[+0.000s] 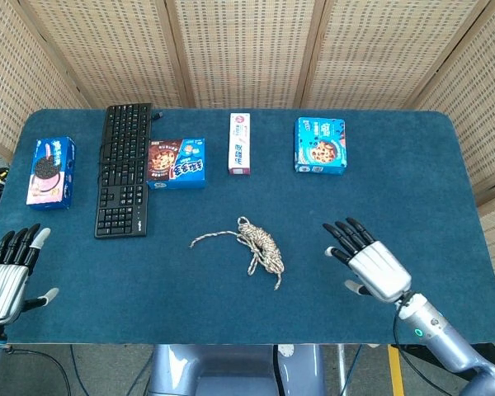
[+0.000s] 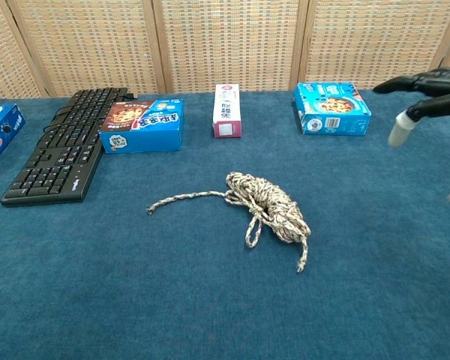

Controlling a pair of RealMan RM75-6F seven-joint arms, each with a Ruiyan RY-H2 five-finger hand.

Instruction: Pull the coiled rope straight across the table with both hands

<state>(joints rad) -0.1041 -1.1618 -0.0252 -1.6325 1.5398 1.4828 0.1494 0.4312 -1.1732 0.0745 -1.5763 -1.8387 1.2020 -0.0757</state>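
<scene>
The beige-and-brown speckled coiled rope (image 1: 258, 246) lies near the middle of the dark blue carpeted table (image 1: 396, 206). Its bundled loops form a compact oval mass. One loose end trails to the left of the bundle; a second short end points toward the near edge of the table. In the chest view the rope (image 2: 266, 204) shows the same layout, with no hand touching it.

The right hand (image 1: 367, 262) is over the table surface, to the right of the rope and well apart from it. Its fingers are spread and extended, and it holds nothing. In the chest view only its dark fingers and pale index and thumb tips enter at the right edge.

The left hand (image 1: 7, 272) is at the near left corner of the table, fingers extended and apart, holding nothing. It is well apart from the rope.

Along the far half of the table, from left to right: a blue cookie box with a pink end (image 1: 51, 172), a black computer keyboard (image 1: 124, 169), a blue-and-brown chocolate cookie box (image 1: 176, 163), a narrow white-and-red carton (image 1: 239, 143), and a light blue cookie box (image 1: 320, 145). Woven wicker panels (image 1: 247, 49) stand behind the table.
</scene>
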